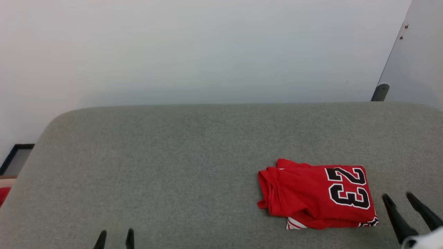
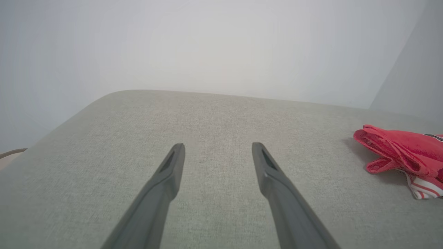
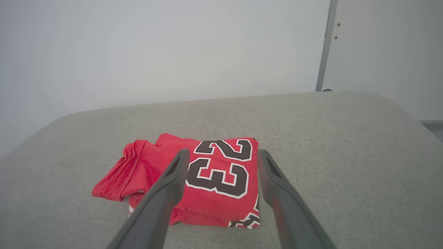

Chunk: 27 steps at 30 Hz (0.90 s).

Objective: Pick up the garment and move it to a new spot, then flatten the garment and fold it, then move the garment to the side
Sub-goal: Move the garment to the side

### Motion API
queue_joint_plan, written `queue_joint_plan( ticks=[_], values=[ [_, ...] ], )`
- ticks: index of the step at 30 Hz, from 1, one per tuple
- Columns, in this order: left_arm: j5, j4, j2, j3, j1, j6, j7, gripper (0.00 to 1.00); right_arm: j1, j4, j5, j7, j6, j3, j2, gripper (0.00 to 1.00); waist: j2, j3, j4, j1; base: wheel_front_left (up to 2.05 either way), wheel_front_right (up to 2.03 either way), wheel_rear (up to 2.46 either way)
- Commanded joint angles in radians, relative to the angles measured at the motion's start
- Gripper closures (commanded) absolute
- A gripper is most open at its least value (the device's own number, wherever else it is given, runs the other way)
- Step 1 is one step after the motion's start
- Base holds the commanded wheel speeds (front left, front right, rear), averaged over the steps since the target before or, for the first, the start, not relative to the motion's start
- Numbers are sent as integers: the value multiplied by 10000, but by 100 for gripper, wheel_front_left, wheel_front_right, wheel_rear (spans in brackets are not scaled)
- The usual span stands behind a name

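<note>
The garment (image 1: 316, 195) lies folded into a compact red bundle on the right part of the grey cushion, its black number 23 facing up and a bit of striped trim showing at the near edge. My right gripper (image 1: 398, 198) stands open just to its right, apart from the cloth; in the right wrist view the garment (image 3: 211, 178) sits beyond the spread fingers (image 3: 173, 174) of the right gripper (image 3: 223, 154). My left gripper (image 1: 116, 234) is open at the lower left, far from the shirt. The left wrist view has the left gripper (image 2: 217, 147) over bare fabric and the garment (image 2: 405, 154) at the right edge.
The grey upholstered surface (image 1: 155, 166) has rounded far corners and ends before a pale wall. A dark post (image 1: 380, 92) and a panel stand at the back right. A dark frame (image 1: 15, 157) and something red (image 1: 3, 194) lie off the left edge.
</note>
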Motion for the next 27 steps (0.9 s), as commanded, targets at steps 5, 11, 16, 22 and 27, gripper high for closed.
queue_joint_plan(
  ticks=[5,11,16,22,27],
  values=[
    [-56,39,-91,-187,-510,-20,4,0,-1660,803,69,2380,-1,933,-582,0,-1,344,-76,0,0,0,0],
    [-46,241,-169,-488,-1027,-20,4,0,-3430,2166,1202,5644,-1,1755,-924,0,-1,914,-14,0,0,0,0],
    [-45,239,-227,-605,-1599,-20,4,0,-4659,3100,1776,7184,-1,2078,-1250,0,-1,1669,103,0,0,0,0],
    [3,329,-272,-856,-2274,-20,4,0,-5699,4416,1736,7767,-1,2377,-1446,0,-1,2268,383,0,0,0,0],
    [-46,383,-299,-1124,-2682,-20,4,0,-6121,5126,2030,7826,-1,2838,-1292,0,-1,2552,592,0,0,0,0]
  ],
)
